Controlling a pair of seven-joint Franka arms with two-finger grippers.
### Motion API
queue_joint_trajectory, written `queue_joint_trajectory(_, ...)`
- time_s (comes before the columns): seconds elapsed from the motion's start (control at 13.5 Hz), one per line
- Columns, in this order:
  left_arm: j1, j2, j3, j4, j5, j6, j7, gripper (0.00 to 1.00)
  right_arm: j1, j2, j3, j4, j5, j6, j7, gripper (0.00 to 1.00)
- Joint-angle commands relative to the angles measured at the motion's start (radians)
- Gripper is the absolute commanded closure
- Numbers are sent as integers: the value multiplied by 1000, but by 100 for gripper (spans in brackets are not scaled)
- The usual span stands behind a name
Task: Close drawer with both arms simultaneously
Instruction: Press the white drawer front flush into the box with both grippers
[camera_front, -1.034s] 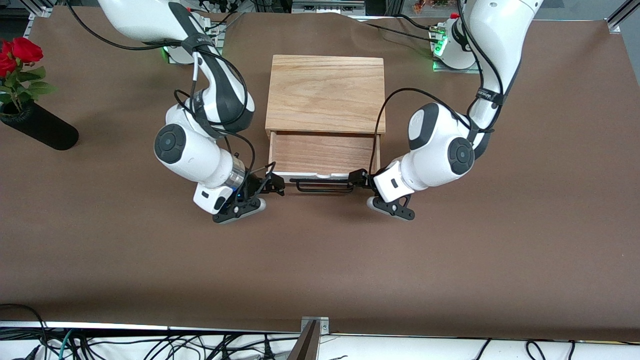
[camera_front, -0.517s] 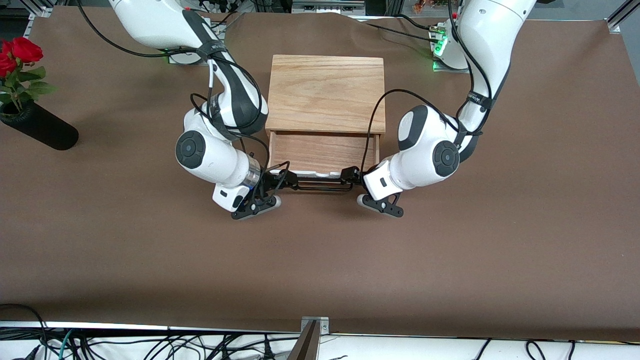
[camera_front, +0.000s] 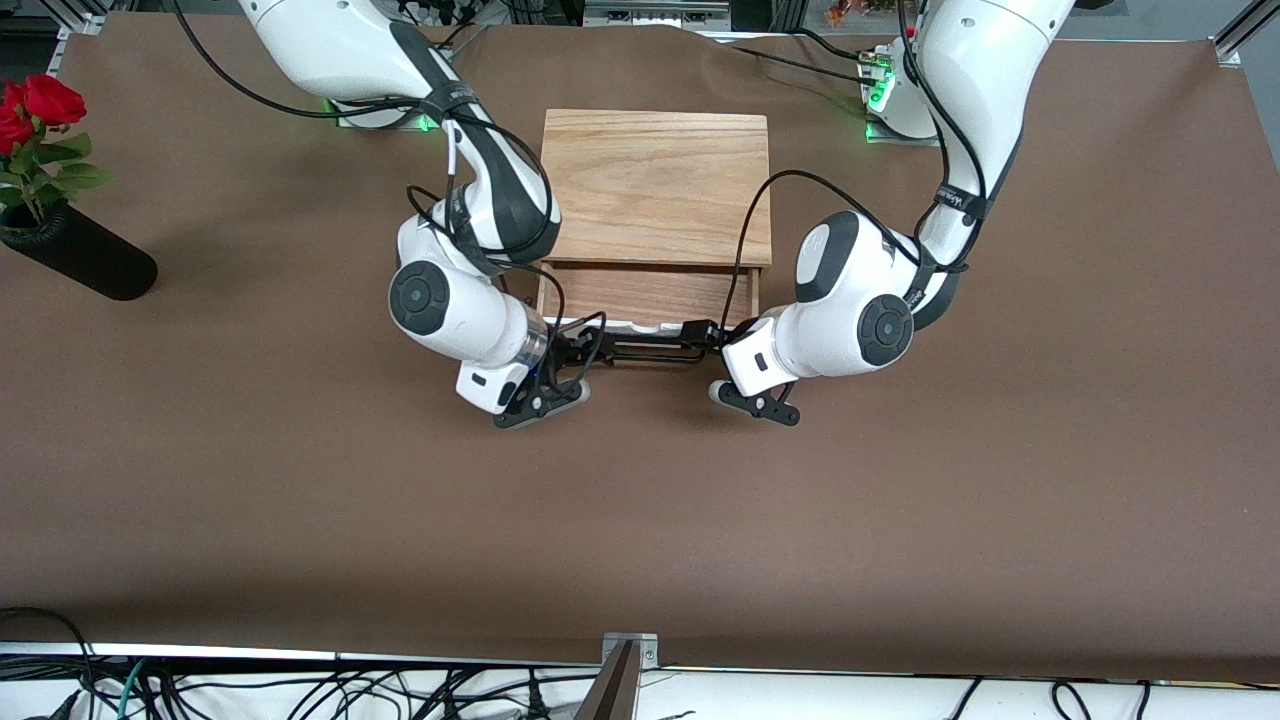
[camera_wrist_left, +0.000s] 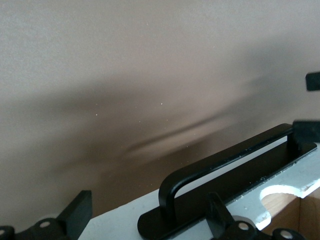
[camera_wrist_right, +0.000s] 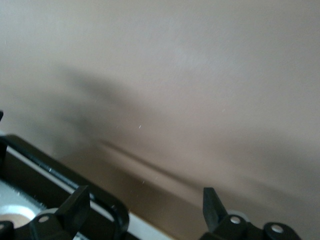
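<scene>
- Vase (camera_front: 85, 262) with roses stands at the right arm's end of the table (camera_front: 640, 520), well apart from the work.
- Right gripper (camera_front: 578, 352) sits at one end of the black handle (camera_front: 645, 350), fingers spread with nothing held, placed to push the front panel rather than grasp.
- Drawer (camera_front: 648, 296) lies partly open in the oak box (camera_front: 655, 185) at mid-table; a strip of its wood bottom shows.
- Left gripper (camera_front: 706, 340) mirrors this at the handle's other end, fingers likewise spread, so the push stays even and, likely, the drawer does not skew.
</scene>
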Motion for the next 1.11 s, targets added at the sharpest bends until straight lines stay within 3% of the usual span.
queue_joint_trajectory(0.0, 6, -3, -7, -13, -27, -84, 20, 0, 12, -8, -2, 1, 23, -83, -9, 0)
queue_joint_trajectory(0.37, 31, -21, -5, -13, -24, -245, 24, 0, 17, -16, -2, 1, 22, -203, -11, 0)
queue_joint_trajectory(1.03, 29, -16, -5, -16, -10, -392, 24, 0, 34, -16, -2, 2, 20, -369, -18, 0)
